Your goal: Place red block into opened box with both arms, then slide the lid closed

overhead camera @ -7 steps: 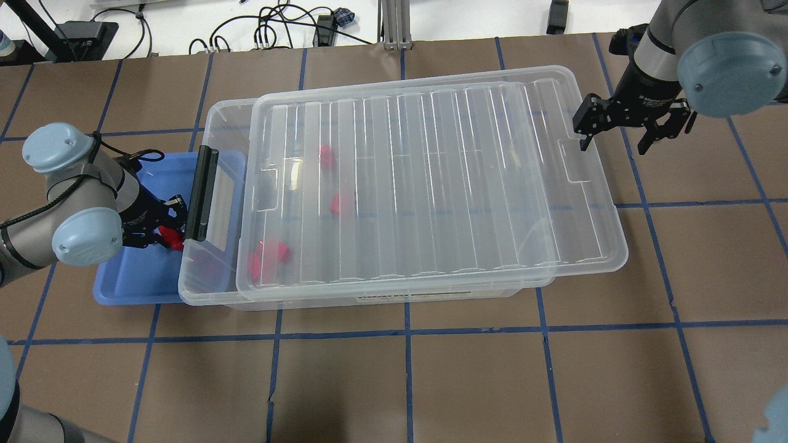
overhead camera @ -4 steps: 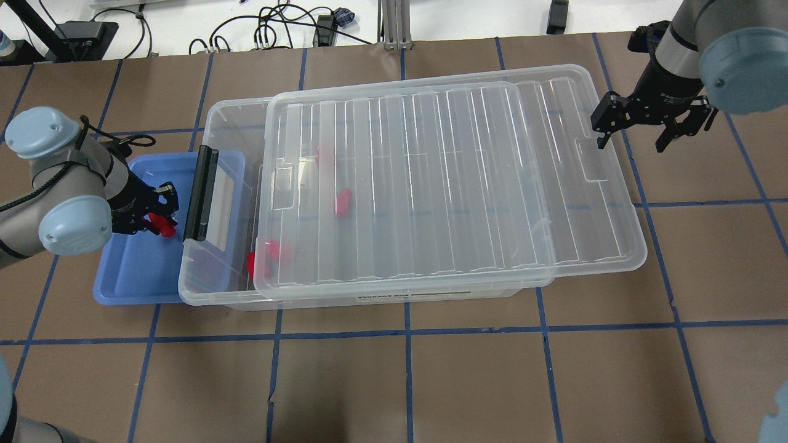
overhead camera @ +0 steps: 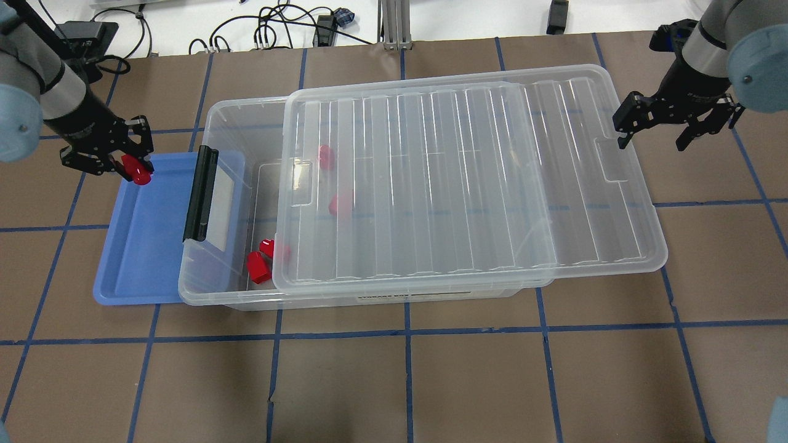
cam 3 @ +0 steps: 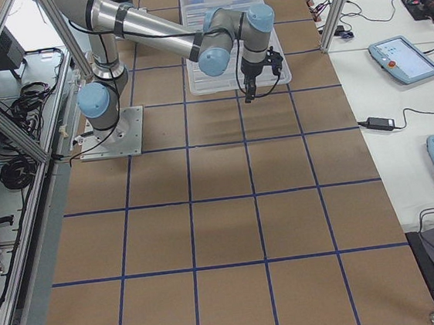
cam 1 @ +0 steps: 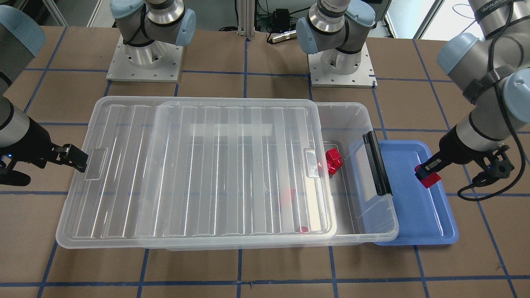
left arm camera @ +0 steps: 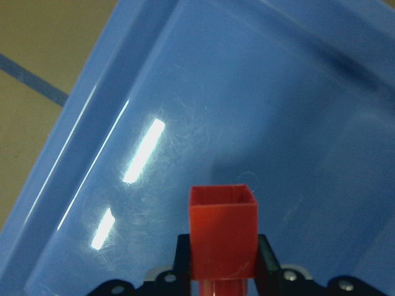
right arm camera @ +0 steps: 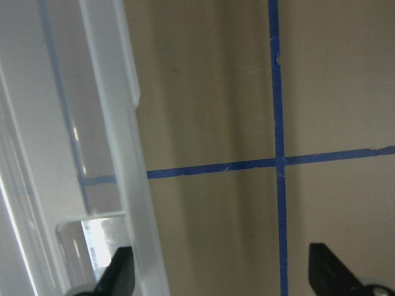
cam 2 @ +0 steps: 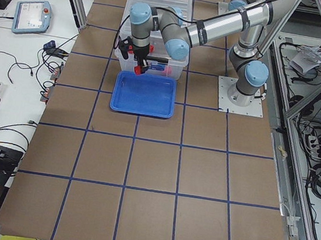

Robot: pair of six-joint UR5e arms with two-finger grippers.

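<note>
Red block (overhead camera: 136,170) is pinched in the closed left end effector (overhead camera: 132,168), held above the far corner of the blue tray (overhead camera: 141,252), outside the box (overhead camera: 212,123). A second ago it was low in the tray, close to the box's black handle (overhead camera: 200,194); it has since been lifted and carried away from the box. Over the same second the lid (overhead camera: 468,178) has slid further toward the right end effector (overhead camera: 652,144), so the uncovered strip of the box has widened. I judge the opening is now ready, and the block must next travel over the handle and down beside the other red blocks (overhead camera: 258,266).

The left wrist view shows what the overhead cannot: two black fingers clamping the block's sides, with its hollow end facing the camera. The right wrist view shows the right end effector spread wide, one finger (right arm camera: 120,274) against the lid's rim by the notch, the other over bare worktop (right arm camera: 210,92).
</note>
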